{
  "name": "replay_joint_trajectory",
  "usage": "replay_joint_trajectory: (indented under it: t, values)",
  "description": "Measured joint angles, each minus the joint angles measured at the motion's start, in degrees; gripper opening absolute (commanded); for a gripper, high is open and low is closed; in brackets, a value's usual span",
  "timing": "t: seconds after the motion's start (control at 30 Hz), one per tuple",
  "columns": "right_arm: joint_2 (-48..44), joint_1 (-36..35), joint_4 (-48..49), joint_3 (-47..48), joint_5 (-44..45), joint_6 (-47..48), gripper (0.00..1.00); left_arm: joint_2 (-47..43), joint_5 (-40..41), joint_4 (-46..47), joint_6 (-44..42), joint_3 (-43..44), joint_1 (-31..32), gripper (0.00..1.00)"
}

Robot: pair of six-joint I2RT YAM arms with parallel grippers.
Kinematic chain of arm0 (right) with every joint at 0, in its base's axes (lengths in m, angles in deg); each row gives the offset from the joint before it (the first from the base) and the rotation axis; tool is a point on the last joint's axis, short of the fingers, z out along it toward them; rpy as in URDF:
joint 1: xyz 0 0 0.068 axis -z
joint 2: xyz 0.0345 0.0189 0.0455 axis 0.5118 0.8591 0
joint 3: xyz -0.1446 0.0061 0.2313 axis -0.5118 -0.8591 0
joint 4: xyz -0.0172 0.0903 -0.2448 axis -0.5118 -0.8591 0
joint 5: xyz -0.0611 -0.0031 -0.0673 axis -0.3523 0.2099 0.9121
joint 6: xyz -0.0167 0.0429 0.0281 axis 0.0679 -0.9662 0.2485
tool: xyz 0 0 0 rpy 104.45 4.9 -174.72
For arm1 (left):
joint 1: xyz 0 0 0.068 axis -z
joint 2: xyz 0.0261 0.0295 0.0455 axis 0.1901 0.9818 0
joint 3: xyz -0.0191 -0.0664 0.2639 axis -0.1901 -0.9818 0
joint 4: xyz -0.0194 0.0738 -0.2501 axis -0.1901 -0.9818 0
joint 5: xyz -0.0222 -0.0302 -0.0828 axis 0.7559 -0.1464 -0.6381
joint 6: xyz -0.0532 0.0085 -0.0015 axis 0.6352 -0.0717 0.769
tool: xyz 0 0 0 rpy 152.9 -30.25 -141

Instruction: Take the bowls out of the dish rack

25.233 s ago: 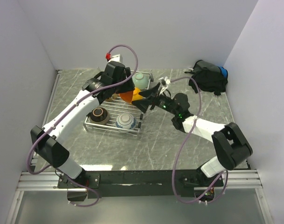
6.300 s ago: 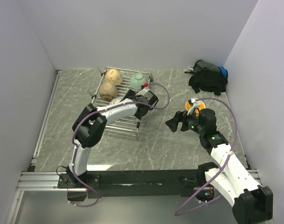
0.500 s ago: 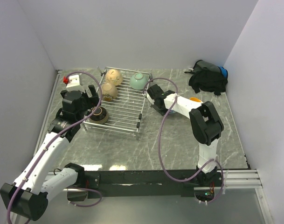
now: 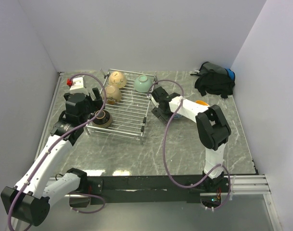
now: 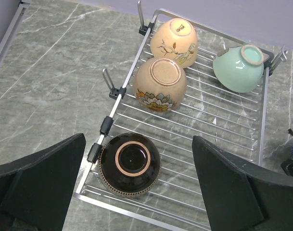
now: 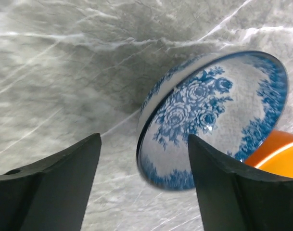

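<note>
Lifting these bowls calls for care. They look like glazed ceramic, which would make them stiff, fairly heavy for their size, slick under the pads and quick to chip if knocked.

The dark brown bowl [image 5: 130,163] sits upside down in the near left corner of the dish rack [image 5: 218,127], with its foot ring facing up. That ring is probably the surest place to pinch, since the rounded wall would likely slide out of a squeeze. The left gripper [image 5: 137,139] hangs above it with its fingers spread wide and holding nothing.

Two tan flowered bowls, one [image 5: 161,84] just in front of the other [image 5: 175,41], lie tipped together along the rack's left rim toward its far corner. A pale green bowl [image 5: 238,67] leans in the far right corner, close to the rim.

Off the rack, to its right on the table [image 4: 151,149], the white bowl with blue pattern [image 6: 213,120] is tilted against an orange bowl [image 6: 276,154]. The right gripper [image 6: 144,138] has its fingers apart on either side of the white bowl's lower rim and is not clamping it. That lean could let the bowl roll or clink.

The marbled grey tabletop looks hard and smooth, so anything set down fast may skid or crack. Plain pale walls close in three sides, and a black bag [image 4: 214,79] lies in the far right corner.
</note>
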Motion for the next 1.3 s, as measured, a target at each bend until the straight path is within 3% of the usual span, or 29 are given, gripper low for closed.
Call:
replay_joint_trajectory:
  t: [0.4,0.63,1.03,1.3]
  values:
    - [-22.3,-1.1,2.1,-5.3,-3.3,-4.4,0.91,1.0,0.0,0.0,-0.4,0.0,0.0,0.99]
    - [-36.0,-1.1,7.3,-16.4,-3.9,-8.4,0.97,5.4,-0.5,-0.6,-0.4,0.1,0.0,0.99]
    - [-55.8,-1.1,24.3,-39.2,-7.7,-17.6,1.00,14.1,0.4,-13.7,3.2,7.8,2.9,0.99]
    - [-60.5,-1.1,32.2,-46.3,-12.8,-19.3,1.00,18.4,1.1,-17.7,9.3,7.2,3.3,0.99]
